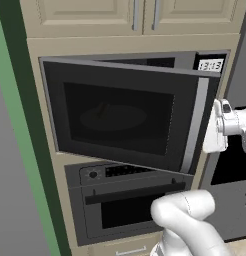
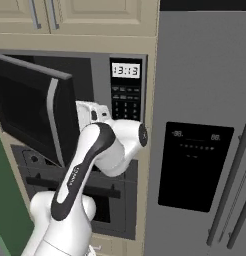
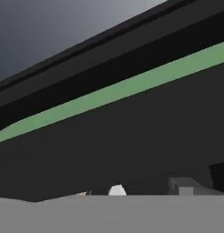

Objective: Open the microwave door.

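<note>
The microwave door, a dark grey panel with a tinted window, stands swung partly out from the microwave. Its hinge is on the left, and its silver bar handle runs down the free right edge. My gripper sits just behind that free edge, between the door and the keypad panel. From the right base view the hand reaches in behind the door's handle. The door edge hides the fingers. The hand view looks closely along a dark door surface.
Below the microwave is a smaller oven with a horizontal handle. Cream cabinets hang above. A grey fridge with a dark dispenser panel stands right of the microwave, and a green wall edge lies to the left.
</note>
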Controlling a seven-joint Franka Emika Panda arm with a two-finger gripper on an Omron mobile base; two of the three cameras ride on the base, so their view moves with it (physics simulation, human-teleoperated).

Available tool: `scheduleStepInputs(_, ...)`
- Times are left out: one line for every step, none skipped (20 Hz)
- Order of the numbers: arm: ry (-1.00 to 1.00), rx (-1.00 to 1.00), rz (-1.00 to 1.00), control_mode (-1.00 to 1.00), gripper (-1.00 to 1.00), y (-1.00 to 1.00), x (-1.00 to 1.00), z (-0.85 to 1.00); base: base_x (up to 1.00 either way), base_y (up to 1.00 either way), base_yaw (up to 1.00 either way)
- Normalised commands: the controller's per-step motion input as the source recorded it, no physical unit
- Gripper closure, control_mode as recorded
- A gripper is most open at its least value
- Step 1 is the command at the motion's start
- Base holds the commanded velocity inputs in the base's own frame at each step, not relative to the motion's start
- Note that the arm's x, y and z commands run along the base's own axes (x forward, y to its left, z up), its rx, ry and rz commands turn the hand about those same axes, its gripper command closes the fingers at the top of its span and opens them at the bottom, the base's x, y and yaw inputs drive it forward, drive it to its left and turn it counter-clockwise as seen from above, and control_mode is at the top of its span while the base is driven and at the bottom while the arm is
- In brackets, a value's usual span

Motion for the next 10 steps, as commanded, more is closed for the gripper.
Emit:
scheduleStepInputs(-0.07, 0.0, 0.31, -1.0, -1.0, 0.92, -0.78, 0.0, 0.0, 0.0, 0.0)
scheduleStepInputs(-0.07, 0.0, 0.33, -1.0, -1.0, 0.96, -0.78, -0.02, 0.0, 0.0, 0.0)
scheduleStepInputs(-0.09, 0.0, 0.33, -1.0, -1.0, 0.98, -0.79, -0.06, 0.0, 0.0, 0.0)
scheduleStepInputs(-0.09, 0.0, 0.35, -1.0, -1.0, 1.0, -0.83, -0.09, 0.0, 0.0, 0.0)
scheduleStepInputs(-0.1, 0.0, 0.36, -1.0, -1.0, 1.0, -0.79, -0.14, 0.0, 0.0, 0.0)
scheduleStepInputs(-0.11, 0.0, 0.38, -1.0, -1.0, 1.0, -0.73, -0.16, 0.0, 0.0, 0.0)
scheduleStepInputs(-0.11, 0.0, 0.39, -1.0, -1.0, 1.0, -0.64, -0.18, 0.0, 0.0, 0.0)
scheduleStepInputs(-0.11, 0.0, 0.41, -1.0, -1.0, 1.0, -0.58, -0.15, 0.0, 0.0, 0.0)
scheduleStepInputs(-0.12, 0.0, 0.41, -1.0, -1.0, 1.0, -0.51, -0.13, 0.0, 0.0, 0.0)
scheduleStepInputs(-0.13, 0.0, 0.4, -1.0, -1.0, 1.0, -0.47, -0.15, 0.0, 0.0, 0.0)
